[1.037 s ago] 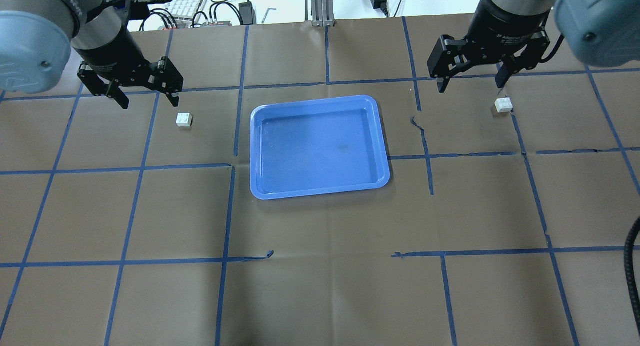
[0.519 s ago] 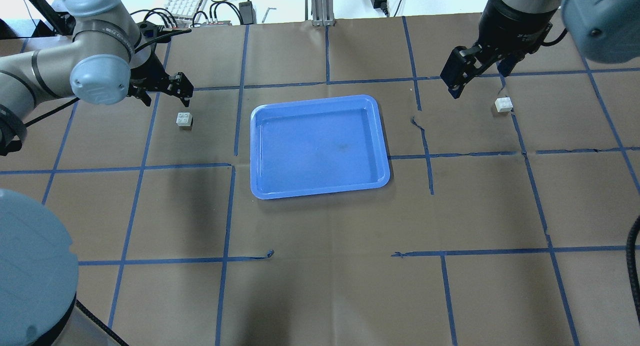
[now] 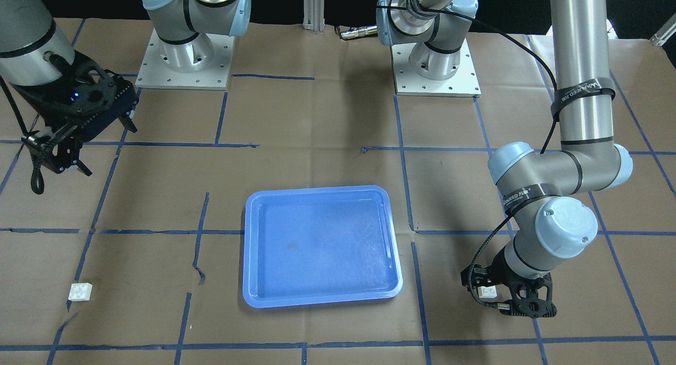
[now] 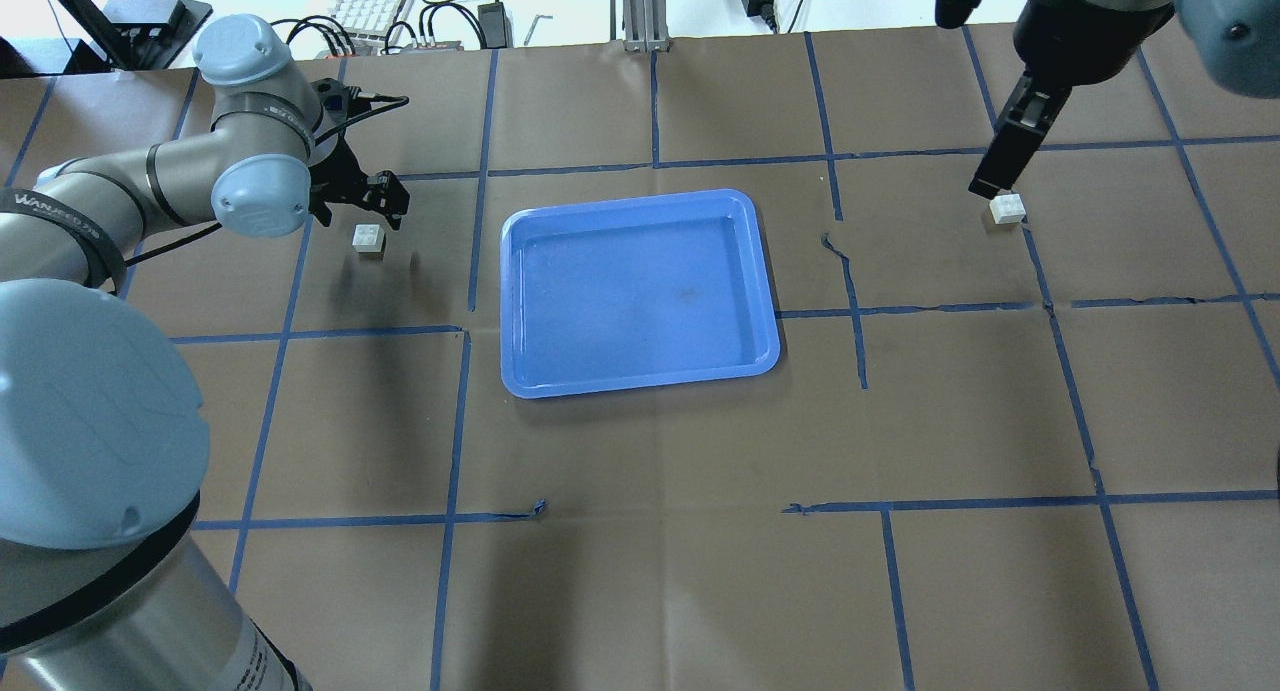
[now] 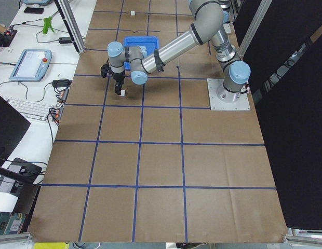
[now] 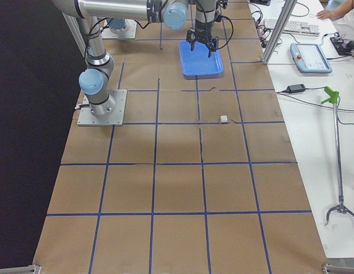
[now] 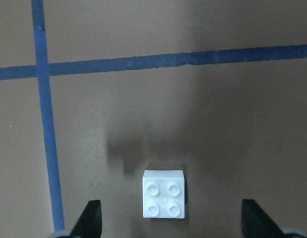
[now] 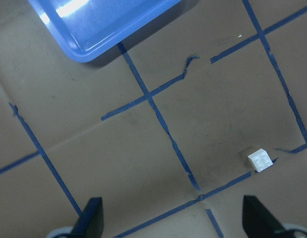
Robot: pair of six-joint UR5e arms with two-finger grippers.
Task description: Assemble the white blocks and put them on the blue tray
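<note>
Both sets of jaws are spread. Left arm is folded low, wrist down, left jaws just above a white block on the counter; only its wrist view shows the gaps either side. Right arm hangs high, right jaws well above the other white block. Blue tray lies between them.
</note>
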